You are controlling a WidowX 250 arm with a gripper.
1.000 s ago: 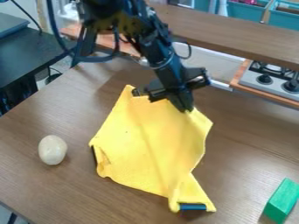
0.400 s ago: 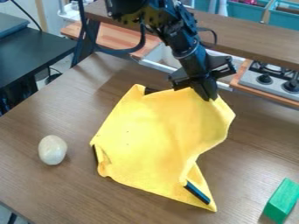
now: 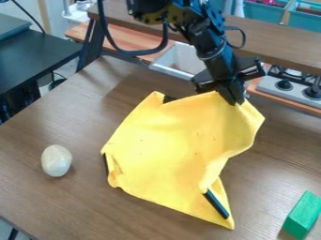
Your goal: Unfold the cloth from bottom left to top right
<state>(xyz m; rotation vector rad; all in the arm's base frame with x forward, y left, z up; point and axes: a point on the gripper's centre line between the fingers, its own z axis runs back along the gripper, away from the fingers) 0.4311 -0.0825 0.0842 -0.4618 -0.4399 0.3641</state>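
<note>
Your gripper [image 3: 235,101] has its 2 fingers closed on the yellow cloth [image 3: 169,145], near the top right corner. You have the cloth on the brown table [image 3: 56,206], between a white egg-shaped thing [image 3: 56,161] and a green block [image 3: 302,214].

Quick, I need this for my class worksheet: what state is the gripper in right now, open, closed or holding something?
Gripper: closed, holding the yellow cloth by its upper right part.
</note>
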